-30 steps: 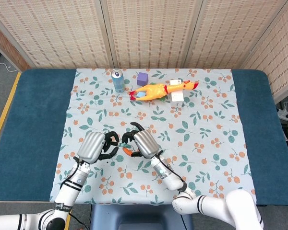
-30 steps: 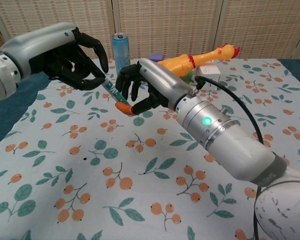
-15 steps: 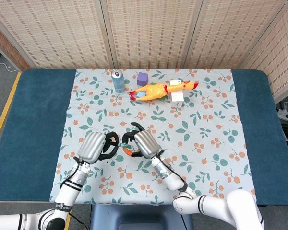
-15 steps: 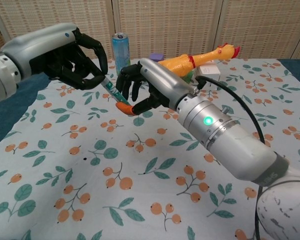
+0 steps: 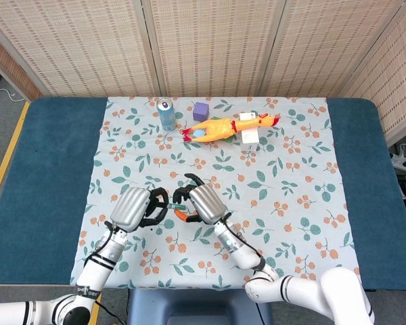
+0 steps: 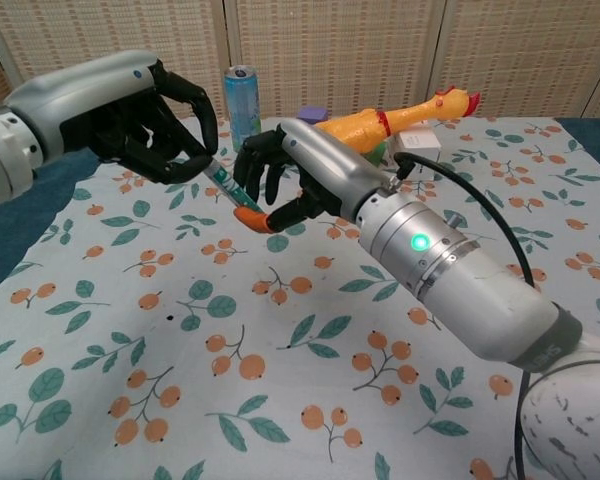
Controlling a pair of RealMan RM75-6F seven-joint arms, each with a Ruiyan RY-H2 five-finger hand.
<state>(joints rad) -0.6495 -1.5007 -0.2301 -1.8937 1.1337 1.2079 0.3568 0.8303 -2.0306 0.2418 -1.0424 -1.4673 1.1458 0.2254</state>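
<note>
The left hand (image 6: 150, 125) curls tighter now, fingers (image 6: 185, 165) wrapping further around the green end of the pen (image 6: 232, 192). The right hand (image 6: 280, 180) stays in place, its orange tip keeping still with it.

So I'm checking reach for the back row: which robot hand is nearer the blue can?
Left. The left robot hand sits almost straight in front of the blue can; the right robot hand is further to the side. Both are well short of it, on the green marker.

Both hands' fingers (image 6: 255, 165) hide most of the pen (image 6: 227, 186) (markings unreadable).
</note>
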